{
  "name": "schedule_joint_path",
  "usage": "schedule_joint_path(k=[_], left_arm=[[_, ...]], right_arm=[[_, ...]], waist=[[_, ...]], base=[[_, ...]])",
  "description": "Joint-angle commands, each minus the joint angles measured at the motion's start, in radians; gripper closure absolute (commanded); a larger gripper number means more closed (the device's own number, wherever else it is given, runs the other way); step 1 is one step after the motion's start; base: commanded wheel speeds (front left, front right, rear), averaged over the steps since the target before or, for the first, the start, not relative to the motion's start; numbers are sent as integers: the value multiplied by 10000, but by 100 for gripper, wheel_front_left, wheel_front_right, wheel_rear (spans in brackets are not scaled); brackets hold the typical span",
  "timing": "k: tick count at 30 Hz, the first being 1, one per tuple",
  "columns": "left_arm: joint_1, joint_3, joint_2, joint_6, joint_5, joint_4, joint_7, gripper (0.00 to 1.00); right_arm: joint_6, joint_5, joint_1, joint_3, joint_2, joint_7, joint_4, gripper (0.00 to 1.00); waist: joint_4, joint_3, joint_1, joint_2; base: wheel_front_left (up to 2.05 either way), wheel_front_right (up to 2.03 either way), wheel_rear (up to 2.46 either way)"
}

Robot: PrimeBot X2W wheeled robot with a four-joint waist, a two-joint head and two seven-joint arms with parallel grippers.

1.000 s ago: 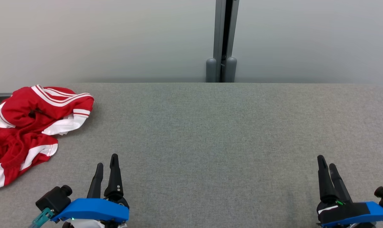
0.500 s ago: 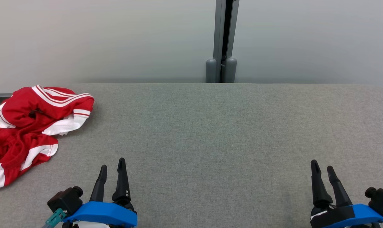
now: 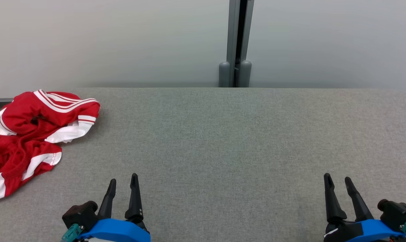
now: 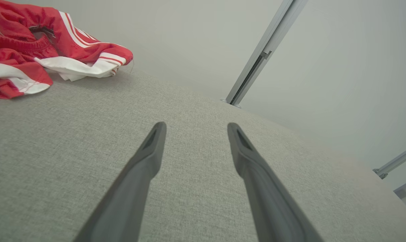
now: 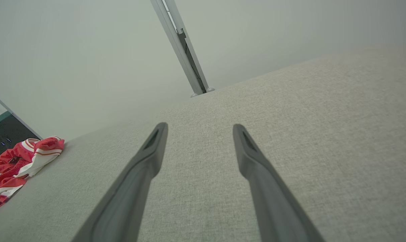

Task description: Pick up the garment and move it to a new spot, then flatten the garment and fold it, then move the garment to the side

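Left gripper (image 3: 123,178) and right gripper (image 3: 337,177) drew back, both open, empty; garment (image 3: 31,131) lay crumpled far left, pickup unstarted.

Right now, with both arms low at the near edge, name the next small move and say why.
Probably swing the left gripper forward and left toward the red garment. It lies crumpled and untouched at the left edge of the table, nearer that arm than the right gripper, and both sets of fingers stand open and empty.
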Motion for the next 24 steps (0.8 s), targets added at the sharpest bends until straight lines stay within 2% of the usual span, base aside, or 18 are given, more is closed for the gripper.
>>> schedule_joint_path(k=[1,24], left_arm=[[-156,-21,51,44,290,7,-108,0],[-249,-149,53,226,1763,549,-592,0]], right_arm=[[19,-324,-55,5,-85,-104,-10,0],[22,-2504,-97,9,-97,-588,371,0]], waist=[[8,7,0,0],[38,79,0,0]], base=[[0,0,0],[0,0,0]])
